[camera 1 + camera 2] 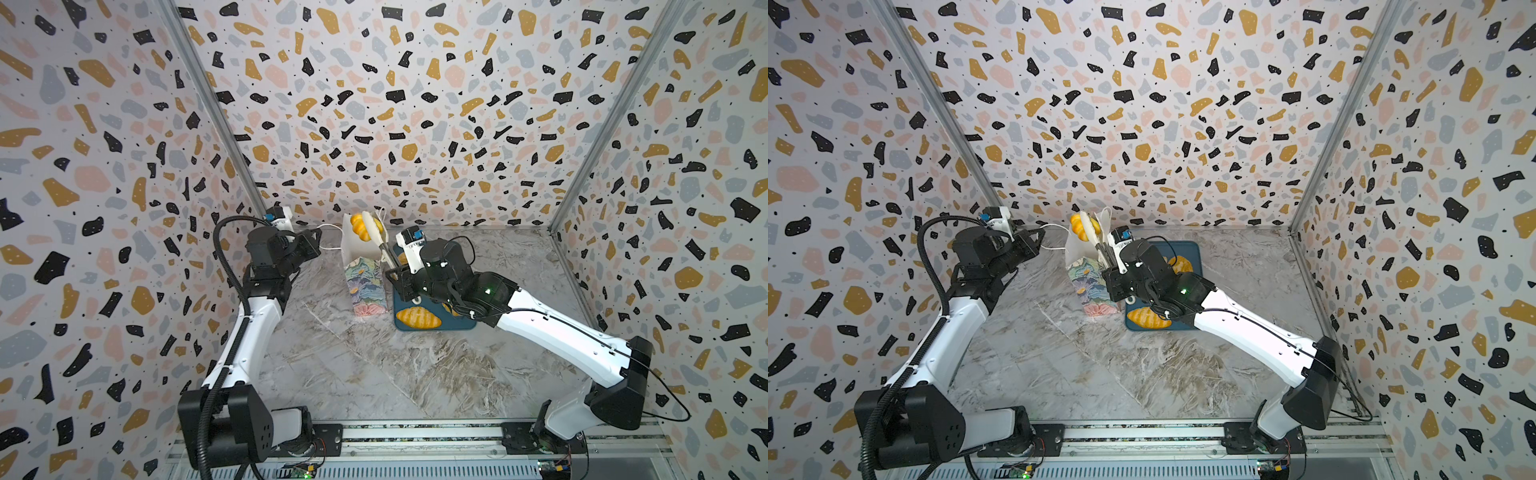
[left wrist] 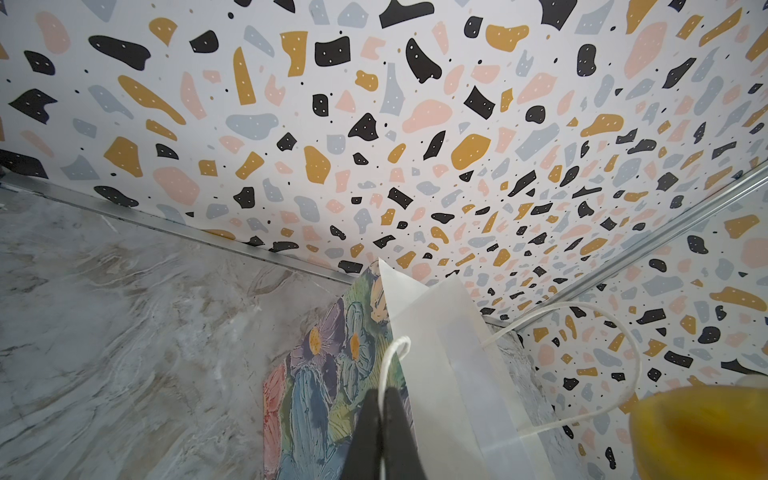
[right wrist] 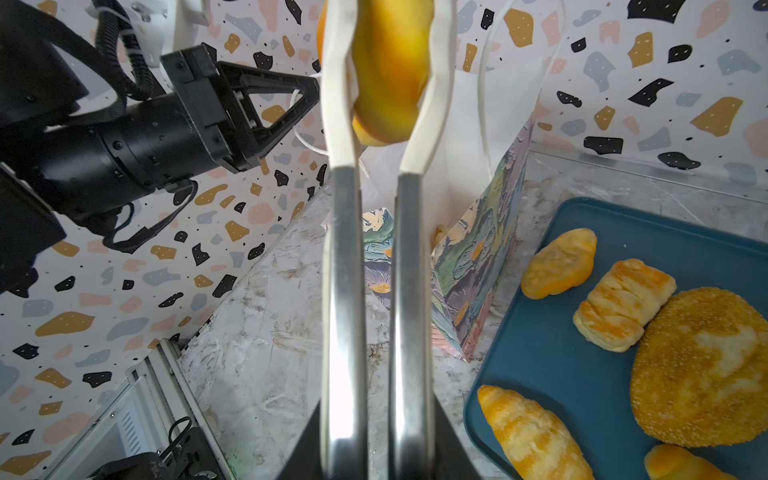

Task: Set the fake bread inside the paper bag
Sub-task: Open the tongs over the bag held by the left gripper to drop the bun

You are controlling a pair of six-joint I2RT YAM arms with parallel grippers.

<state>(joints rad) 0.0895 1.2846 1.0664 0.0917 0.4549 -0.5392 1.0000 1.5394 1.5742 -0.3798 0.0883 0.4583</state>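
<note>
Tongs [image 3: 343, 291] are filling our right wrist view: our right jaws are squeezing their arms nearly shut, and the white tips are pinching a yellow ridged roll [image 3: 390, 75] just over the open mouth of the paper bag [image 3: 478, 270]. Our left jaws are sitting fully shut on the bag's white cord handle [image 2: 392, 353], drawing that side outward. We are judging the task partway: this roll is not yet dropped, and five breads are waiting on the dark-blue tray [image 3: 561, 353], among them a plaited pastry [image 3: 623, 303], a seeded loaf [image 3: 702, 365] and a croissant [image 3: 532, 432]. Whether anything is lying inside the bag we cannot tell. Both top views are showing our right arm [image 1: 552, 332] hiding most of that tray; the left wrist view is showing the cord pinch.
</note>
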